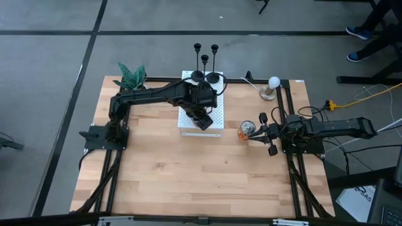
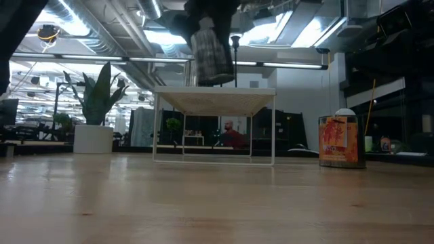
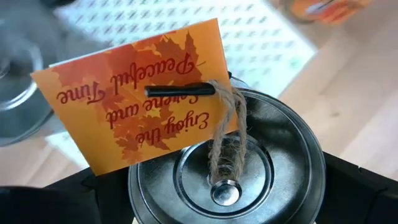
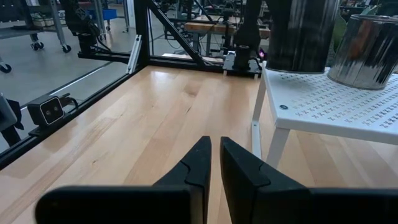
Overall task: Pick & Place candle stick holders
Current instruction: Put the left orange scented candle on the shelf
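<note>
Plenty of bare wood across the lower table (image 1: 201, 182). Left gripper (image 1: 202, 119) clamps a silver tin (image 3: 227, 171) over the white stand (image 1: 217, 122); 3 candle stick holders (image 1: 206, 59) sit top center, behind it. Right gripper (image 1: 271, 133), center right, is closed, empty.

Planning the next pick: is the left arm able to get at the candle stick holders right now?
Probably not yet: the left gripper is full, shut on a silver tin over the white stand. The candle stick holders stand close behind with another silver tin between.
</note>
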`<move>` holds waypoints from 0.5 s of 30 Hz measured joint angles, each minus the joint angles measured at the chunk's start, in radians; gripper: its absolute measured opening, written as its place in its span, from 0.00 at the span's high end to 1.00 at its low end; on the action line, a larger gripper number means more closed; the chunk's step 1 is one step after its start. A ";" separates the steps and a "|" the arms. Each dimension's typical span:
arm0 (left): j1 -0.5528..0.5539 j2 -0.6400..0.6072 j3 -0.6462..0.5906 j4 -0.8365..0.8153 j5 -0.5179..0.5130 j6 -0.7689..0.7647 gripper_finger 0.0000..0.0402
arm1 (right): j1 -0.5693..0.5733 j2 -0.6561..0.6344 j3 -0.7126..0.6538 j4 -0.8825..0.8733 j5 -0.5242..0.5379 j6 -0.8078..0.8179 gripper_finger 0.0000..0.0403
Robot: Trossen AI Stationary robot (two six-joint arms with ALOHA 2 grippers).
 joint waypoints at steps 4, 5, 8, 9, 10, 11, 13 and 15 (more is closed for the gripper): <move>0.012 0.002 0.000 -0.022 -0.010 0.000 0.12 | 0.000 0.000 0.000 0.000 0.000 0.000 0.90; 0.014 0.002 0.000 -0.022 -0.010 0.000 0.12 | 0.000 0.000 0.000 0.000 0.000 0.000 0.90; 0.020 0.002 0.000 -0.022 -0.026 0.000 0.12 | 0.000 0.000 0.000 0.000 0.000 0.000 0.90; 0.023 0.002 0.000 -0.022 -0.035 0.001 0.12 | 0.000 0.000 0.000 0.000 0.000 0.000 0.90; 0.026 0.002 0.000 -0.022 -0.036 0.000 0.11 | 0.000 0.000 0.000 0.000 0.000 0.000 0.90; 0.029 0.002 0.000 -0.022 -0.036 0.001 0.10 | 0.000 0.000 0.000 0.000 0.000 0.000 0.90; 0.034 0.002 0.000 -0.022 -0.037 0.001 0.09 | 0.000 0.000 0.000 0.000 0.000 0.000 0.90; 0.040 0.002 0.000 -0.022 -0.043 0.000 0.08 | 0.000 0.000 0.000 0.000 0.000 0.000 0.90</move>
